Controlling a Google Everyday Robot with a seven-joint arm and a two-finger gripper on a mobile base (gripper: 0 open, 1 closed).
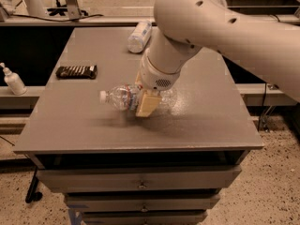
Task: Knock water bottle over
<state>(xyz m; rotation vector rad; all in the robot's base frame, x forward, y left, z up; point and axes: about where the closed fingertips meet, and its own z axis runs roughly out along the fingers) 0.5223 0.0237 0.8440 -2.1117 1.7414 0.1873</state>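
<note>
The water bottle [118,97] is a clear ribbed bottle with a white cap and a red-white-blue label band. It lies nearly flat at the middle of the grey table [211,121], cap pointing left, base under the arm. It looks blurred. My gripper [145,103] is low over the table, right at the bottle's middle. A tan part of it covers part of the bottle's lower half. The big white arm comes in from the upper right and leaves the bottle's base end in view.
A white-wrapped container [139,35] lies on its side at the table's far edge. A dark snack bar [77,71] lies at the left. A small white pump bottle [14,81] stands on a shelf left of the table. Drawers sit below the front edge.
</note>
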